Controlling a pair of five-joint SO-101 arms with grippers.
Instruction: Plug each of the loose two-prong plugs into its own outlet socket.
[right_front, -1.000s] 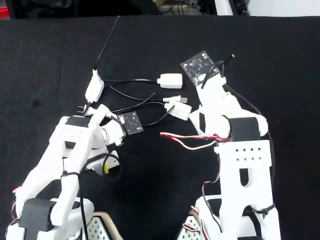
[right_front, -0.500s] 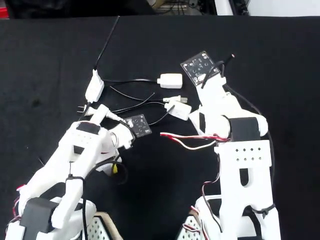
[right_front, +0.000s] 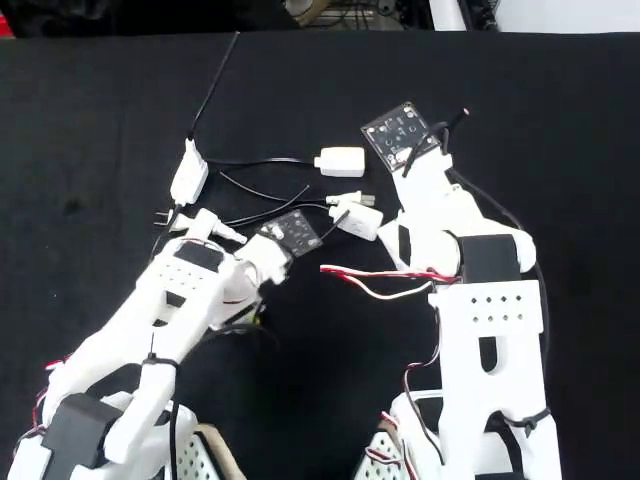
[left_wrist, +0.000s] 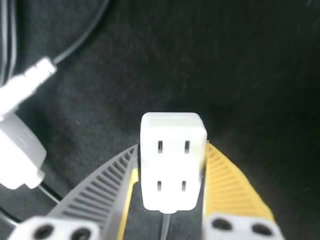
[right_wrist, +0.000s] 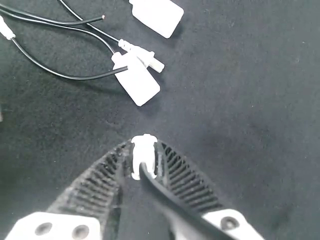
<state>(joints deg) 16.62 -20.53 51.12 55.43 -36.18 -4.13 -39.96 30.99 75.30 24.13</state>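
Two-prong plug (right_wrist: 144, 150) pinched by right gripper (right_wrist: 143, 159), outlet socket (left_wrist: 173, 135) by left gripper (left_wrist: 172, 154); any twist in grip risks misaligned insertion.

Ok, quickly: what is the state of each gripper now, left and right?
Left gripper: closed, holding the white outlet socket.
Right gripper: closed, holding a small white plug with a black cable.

Black cloth table (right_front: 580, 110), white wall (right_front: 570, 14) beyond its far right corner
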